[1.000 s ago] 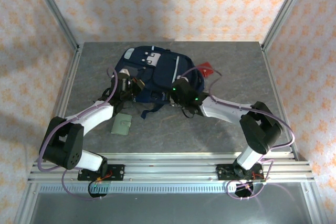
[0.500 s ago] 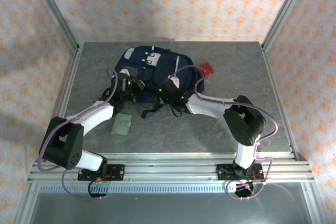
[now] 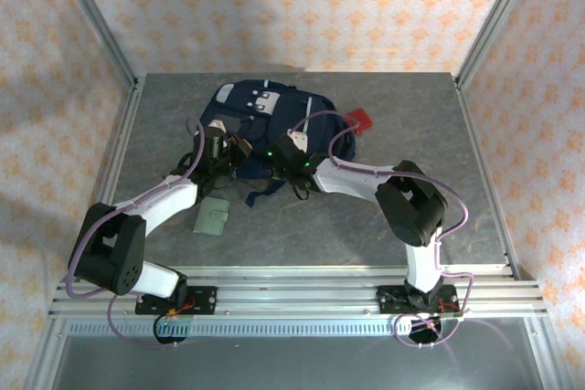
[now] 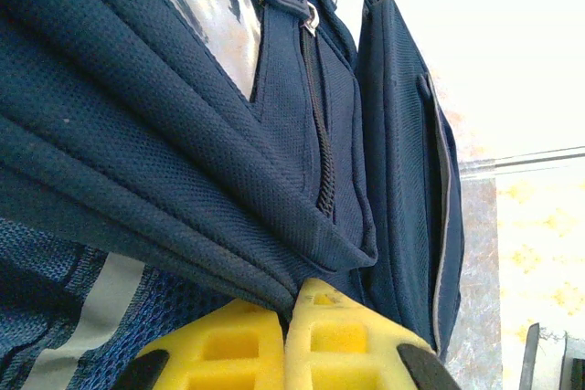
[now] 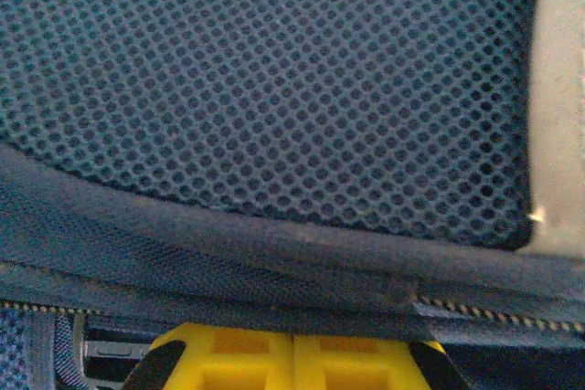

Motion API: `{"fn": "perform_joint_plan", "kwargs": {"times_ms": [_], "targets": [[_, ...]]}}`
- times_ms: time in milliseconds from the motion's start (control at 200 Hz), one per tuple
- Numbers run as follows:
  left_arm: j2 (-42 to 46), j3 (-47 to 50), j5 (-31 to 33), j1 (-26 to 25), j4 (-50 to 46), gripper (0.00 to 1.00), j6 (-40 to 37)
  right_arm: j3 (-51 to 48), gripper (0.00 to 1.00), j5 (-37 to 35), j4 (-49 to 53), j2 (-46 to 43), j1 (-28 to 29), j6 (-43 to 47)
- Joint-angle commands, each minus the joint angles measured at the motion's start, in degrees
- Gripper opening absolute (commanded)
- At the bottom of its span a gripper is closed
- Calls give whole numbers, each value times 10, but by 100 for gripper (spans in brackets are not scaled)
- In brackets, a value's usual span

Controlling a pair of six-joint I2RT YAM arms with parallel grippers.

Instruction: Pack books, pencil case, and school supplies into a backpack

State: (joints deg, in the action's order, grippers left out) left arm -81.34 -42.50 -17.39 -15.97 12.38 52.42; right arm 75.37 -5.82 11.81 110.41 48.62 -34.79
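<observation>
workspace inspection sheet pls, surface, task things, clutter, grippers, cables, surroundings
surface: grey speckled table, flat, no spills seen
job's things: backpack lying at far centre; red square item against its right side; pale green wallet flat beside the left arm
clutter: nothing seen
grippers: left gripper shut, pinching a fold of the backpack's fabric; right gripper shut against the backpack's zipper seam, grip unclear
cables: purple cables run along both arms, with slack loops at the wrists
surroundings: orange-patterned wall panels, metal frame
</observation>
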Motion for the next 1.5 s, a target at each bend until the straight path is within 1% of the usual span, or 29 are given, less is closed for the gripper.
{"fn": "perform_joint_plan", "kwargs": {"times_ms": [0,145,350,420,481,536,606,736,881,906,951,1016,1106,1131,1246,1371,1442,1492], "targets": [[24,-13,5,2,23,0,-22,-1,0,-32,31,-17,-5,4],[20,-19,28,12,-4,0,-52,-69,0,-10,42,-67,-32,20],[12,-29,45,20,-28,0,-85,-156,0,-36,60,-138,-110,66],[3,-34,40,19,-24,0,-89,-167,0,-34,54,-156,-122,90],[-8,-42,36,19,-21,0,-97,-171,0,-22,39,-171,-121,113],[-20,-52,31,19,-15,0,-107,-169,0,5,34,-175,-118,130],[-40,-73,29,19,-18,0,-129,-162,0,21,35,-176,-102,151],[-72,-124,57,19,-38,0,-175,-149,0,61,37,-168,-54,179],[-101,-184,84,19,-49,0,-223,-117,0,121,10,-142,-14,173],[-105,-194,87,20,-53,4,-225,-112,0,132,-1,-136,-9,171],[-107,-206,89,20,-59,15,-225,-103,0,150,-21,-128,-5,165],[-101,-205,81,19,-61,34,-215,-94,0,168,-50,-118,-5,151],[-72,-167,52,17,-53,45,-192,-81,0,166,-68,-108,-5,141],[-60,-152,45,16,-50,48,-171,-79,0,168,-71,-105,-5,138],[-3,-76,43,-5,-43,54,-148,-72,0,177,-76,-100,-5,137],[48,-2,72,-37,-46,58,-104,-73,0,181,-76,-101,-5,140],[65,41,88,-60,-15,62,-74,-78,0,182,-80,-105,-6,139],[64,61,86,-73,17,65,-55,-82,0,185,-83,-106,-6,137]]}}
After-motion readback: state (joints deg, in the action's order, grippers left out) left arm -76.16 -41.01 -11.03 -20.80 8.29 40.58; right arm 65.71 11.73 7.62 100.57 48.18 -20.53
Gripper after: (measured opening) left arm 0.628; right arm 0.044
